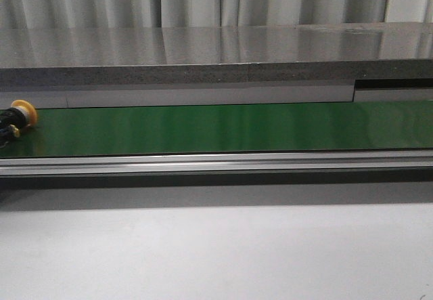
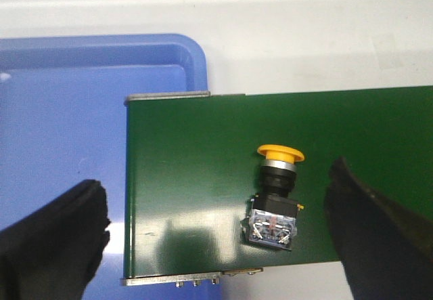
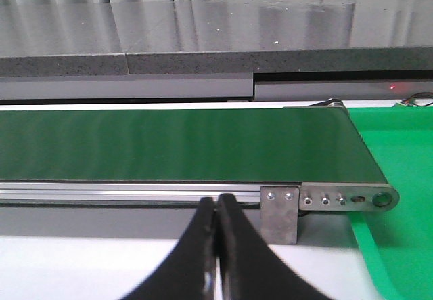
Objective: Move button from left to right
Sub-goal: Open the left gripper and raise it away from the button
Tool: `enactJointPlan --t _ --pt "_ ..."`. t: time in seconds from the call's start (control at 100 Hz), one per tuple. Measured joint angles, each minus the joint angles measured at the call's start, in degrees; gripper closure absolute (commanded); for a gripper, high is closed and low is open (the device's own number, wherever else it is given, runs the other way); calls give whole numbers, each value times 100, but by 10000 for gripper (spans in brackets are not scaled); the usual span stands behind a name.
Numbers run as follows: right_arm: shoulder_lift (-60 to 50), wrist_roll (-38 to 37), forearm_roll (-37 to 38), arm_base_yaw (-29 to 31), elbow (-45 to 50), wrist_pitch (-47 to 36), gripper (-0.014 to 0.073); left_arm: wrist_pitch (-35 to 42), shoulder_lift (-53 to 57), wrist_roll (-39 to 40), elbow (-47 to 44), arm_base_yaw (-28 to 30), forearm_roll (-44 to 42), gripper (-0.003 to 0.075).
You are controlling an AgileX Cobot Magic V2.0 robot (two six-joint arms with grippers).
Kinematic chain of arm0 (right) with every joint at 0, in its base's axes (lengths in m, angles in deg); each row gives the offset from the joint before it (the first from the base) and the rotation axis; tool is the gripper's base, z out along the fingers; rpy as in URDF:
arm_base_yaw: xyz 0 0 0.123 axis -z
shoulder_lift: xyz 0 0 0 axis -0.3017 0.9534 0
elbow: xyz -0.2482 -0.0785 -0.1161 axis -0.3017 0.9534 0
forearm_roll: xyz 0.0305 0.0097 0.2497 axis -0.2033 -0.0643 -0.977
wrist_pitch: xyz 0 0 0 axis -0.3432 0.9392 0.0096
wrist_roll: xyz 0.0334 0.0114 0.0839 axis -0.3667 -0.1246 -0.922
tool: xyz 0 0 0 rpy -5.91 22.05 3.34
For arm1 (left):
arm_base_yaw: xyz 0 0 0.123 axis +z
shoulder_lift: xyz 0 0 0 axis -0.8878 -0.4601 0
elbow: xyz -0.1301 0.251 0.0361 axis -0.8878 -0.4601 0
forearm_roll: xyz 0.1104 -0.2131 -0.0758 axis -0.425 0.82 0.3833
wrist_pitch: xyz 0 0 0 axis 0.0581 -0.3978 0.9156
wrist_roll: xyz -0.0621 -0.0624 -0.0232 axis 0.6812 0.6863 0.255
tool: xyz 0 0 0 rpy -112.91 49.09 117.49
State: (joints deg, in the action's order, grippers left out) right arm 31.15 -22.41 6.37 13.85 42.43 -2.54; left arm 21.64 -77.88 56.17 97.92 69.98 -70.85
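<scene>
The button [image 2: 276, 195] lies on its side on the green belt [image 2: 203, 171], near the belt's left end, between the wide-open jaws of the left gripper [image 2: 220, 236] and not touched by them. A blue bin [image 2: 81, 110] is beside that end. The right gripper [image 3: 216, 246] has its jaws closed together on nothing, near the belt's right end, beside a green tray [image 3: 399, 158].

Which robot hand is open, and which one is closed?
The left gripper is open, its black fingers spread wide on either side of the button. The right gripper is closed, fingers pressed together.
</scene>
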Motion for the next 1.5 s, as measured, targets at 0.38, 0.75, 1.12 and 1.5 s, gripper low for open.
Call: enactJointPlan --t 0.38,0.75,1.12,1.5 --pt "0 0 0 0 0 0 662 1890 2149 -41 -1952 -546 76 99" --pt "0 0 0 0 0 0 662 3151 4072 -46 -4090 -917 172 99" --pt "0 0 0 0 0 0 662 3218 5659 -55 -4731 -917 322 99" --pt "0 0 0 0 0 0 662 3191 5831 -55 -4731 -917 331 208"
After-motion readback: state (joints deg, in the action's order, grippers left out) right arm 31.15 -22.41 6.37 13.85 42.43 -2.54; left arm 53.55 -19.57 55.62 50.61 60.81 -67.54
